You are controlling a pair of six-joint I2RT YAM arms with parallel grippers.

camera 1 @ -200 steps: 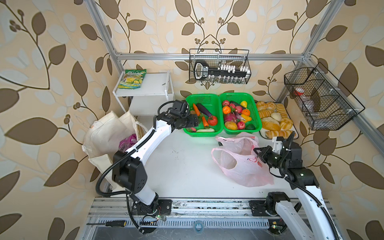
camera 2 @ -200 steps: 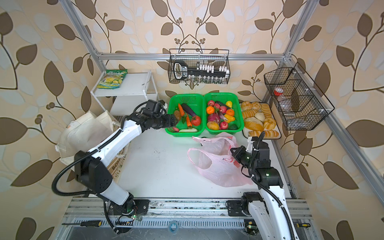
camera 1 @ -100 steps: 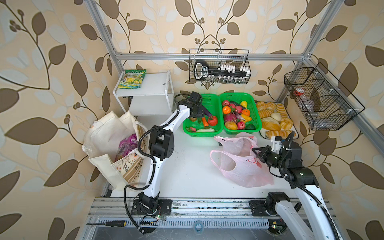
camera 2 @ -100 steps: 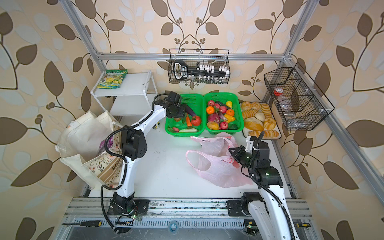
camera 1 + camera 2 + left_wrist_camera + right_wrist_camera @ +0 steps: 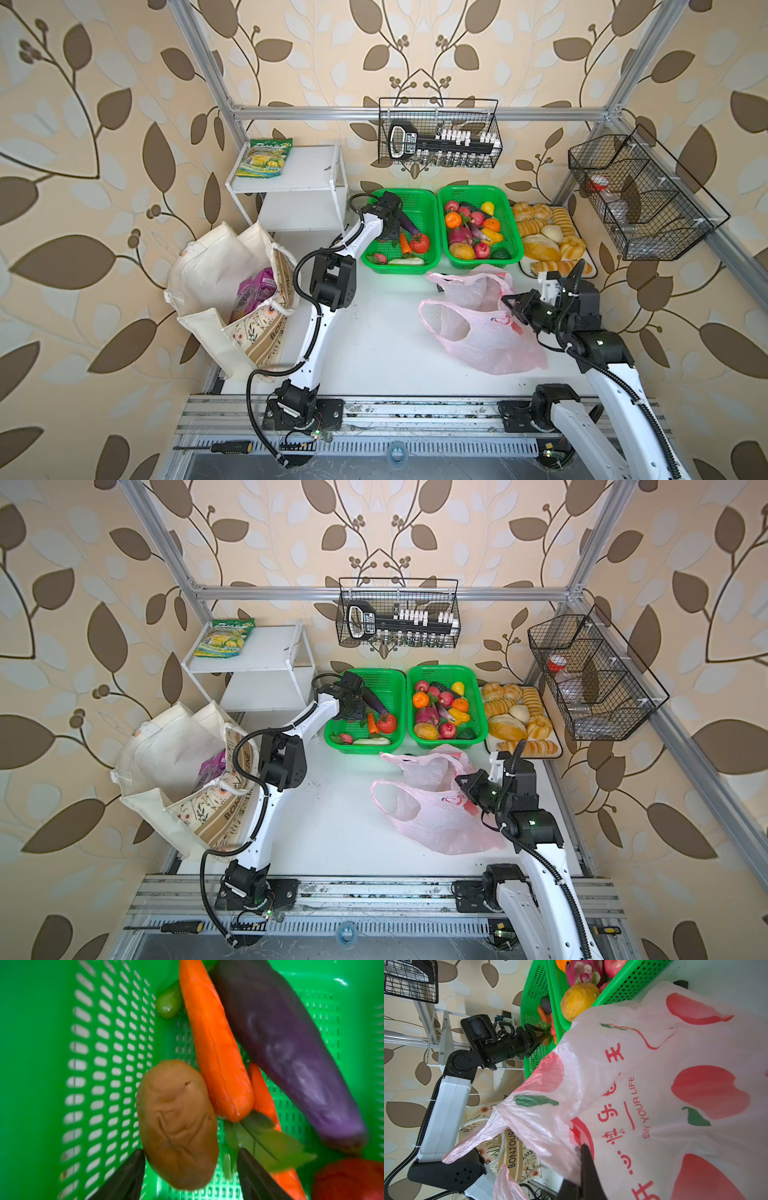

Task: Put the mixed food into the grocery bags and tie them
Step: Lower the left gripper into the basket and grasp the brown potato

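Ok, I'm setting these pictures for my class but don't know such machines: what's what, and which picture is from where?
Two white robot arms stand at a table, each ending in a two-fingered gripper. Two pictures look down from overhead, nearly identical; two come from cameras on the wrists. On the table sit a green vegetable basket, a green fruit basket, some bread rolls and a pink plastic bag. On the table's left end stands a canvas tote with a purple packet inside. The left gripper is open, fingers either side of a brown potato in the vegetable basket. The right gripper is shut on the pink plastic bag.
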